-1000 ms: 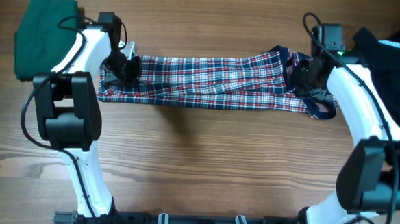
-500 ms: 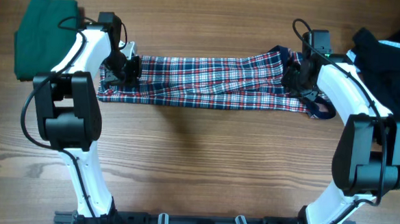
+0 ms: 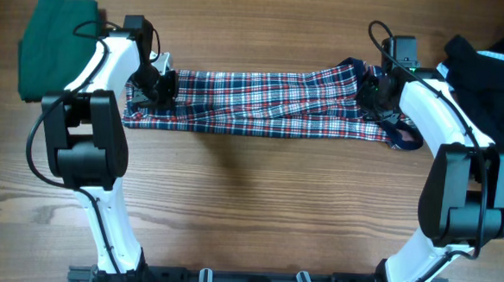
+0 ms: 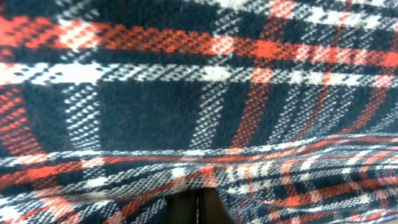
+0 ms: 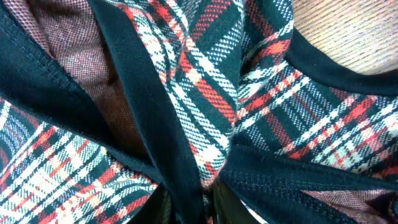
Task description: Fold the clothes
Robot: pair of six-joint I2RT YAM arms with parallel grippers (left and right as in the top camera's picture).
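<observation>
The red-white-navy plaid dress [image 3: 263, 98] lies stretched in a long folded band across the far half of the table. My left gripper [image 3: 158, 89] is shut on its left end; in the left wrist view plaid cloth [image 4: 199, 93] fills the frame and bunches over the closed fingertips of the gripper [image 4: 199, 208]. My right gripper [image 3: 374, 96] sits on the dress's right end, where the navy trim [image 5: 149, 106] loops. In the right wrist view that gripper [image 5: 193, 202] is closing on a strip of trim and plaid cloth [image 5: 205, 93].
A folded dark-green garment [image 3: 58, 44] lies at the far left corner. A black garment [image 3: 497, 76] is heaped at the far right, close behind my right arm. Bare wooden table [image 3: 249, 201] stretches in front of the dress.
My right gripper has shifted slightly left onto the dress's right end and is closing on the trim. The left gripper and the dress's left end have not moved.
</observation>
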